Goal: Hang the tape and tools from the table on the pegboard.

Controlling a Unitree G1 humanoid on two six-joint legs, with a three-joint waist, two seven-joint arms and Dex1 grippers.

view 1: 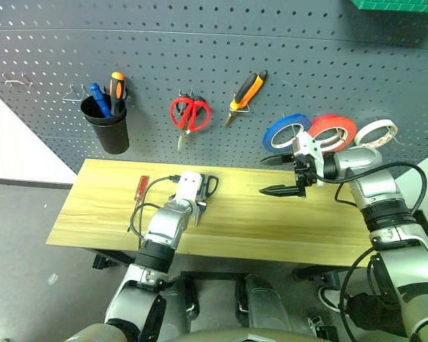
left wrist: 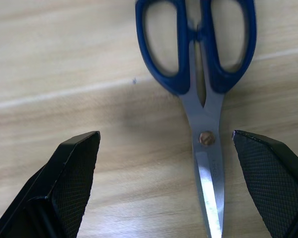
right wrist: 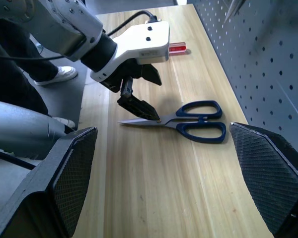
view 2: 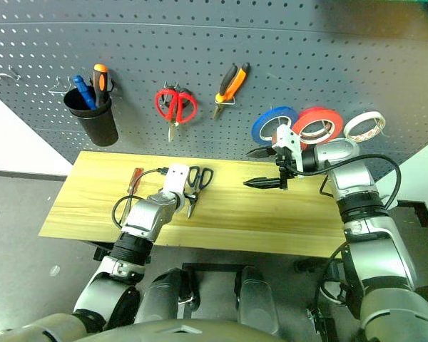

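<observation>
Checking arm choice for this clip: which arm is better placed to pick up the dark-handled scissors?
Left. Its open claw straddles the scissors on the table; the right claw hangs open by the pegboard.

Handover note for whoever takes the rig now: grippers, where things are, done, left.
Left gripper: open, low over the blue-handled scissors on the table, straddling the blades.
Right gripper: open, empty, above the table near the tape rolls.
Done: red tape and pliers hang on the pegboard.
Left: scissors, then the red screwdriver, both lying on the table.
</observation>
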